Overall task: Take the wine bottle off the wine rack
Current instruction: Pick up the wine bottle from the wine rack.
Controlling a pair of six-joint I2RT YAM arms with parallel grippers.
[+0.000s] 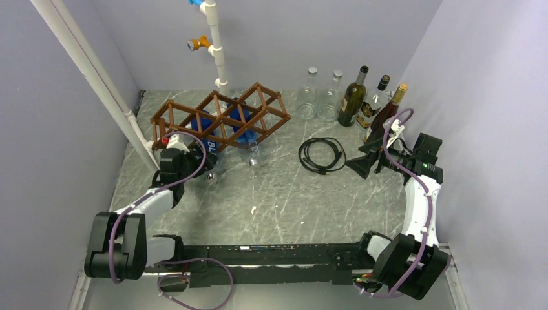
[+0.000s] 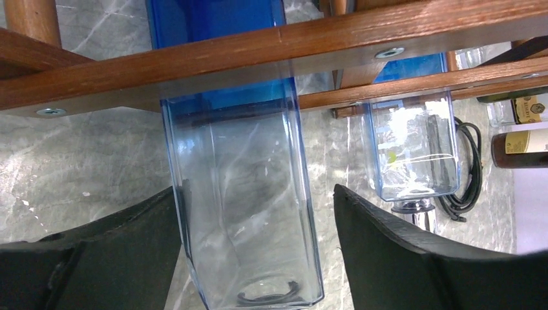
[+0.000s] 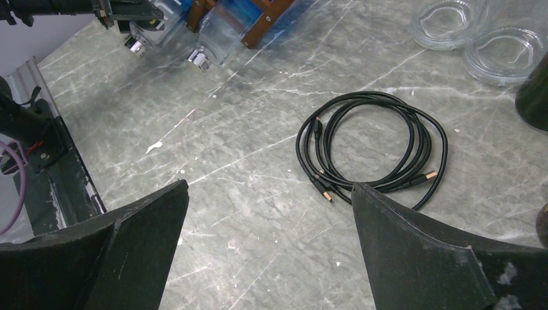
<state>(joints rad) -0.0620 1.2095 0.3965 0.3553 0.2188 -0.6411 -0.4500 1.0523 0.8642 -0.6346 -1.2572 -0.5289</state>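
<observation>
The wine rack (image 1: pixel 220 119) is set near the far left corner of the surface (image 1: pixel 291 200), with the wine bottle (image 2: pixel 245 213) lodged in it. The wine bottle is straddled by the left tool (image 2: pixel 255 190), spread wide and not clamped. The right tool (image 3: pixel 270 185) is held wide near a black cable (image 3: pixel 371 97).

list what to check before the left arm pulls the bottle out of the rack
1. left end effector straddles the blue-tinted clear square glass bottle: ok
2. jaws shut on that bottle: not ok, gap on one side
3. bottle resting in the brown wooden lattice wine rack: ok
4. neighbouring clear bottle apart from the jaws: ok
5. right end effector open, empty, away from the rack: ok
</observation>
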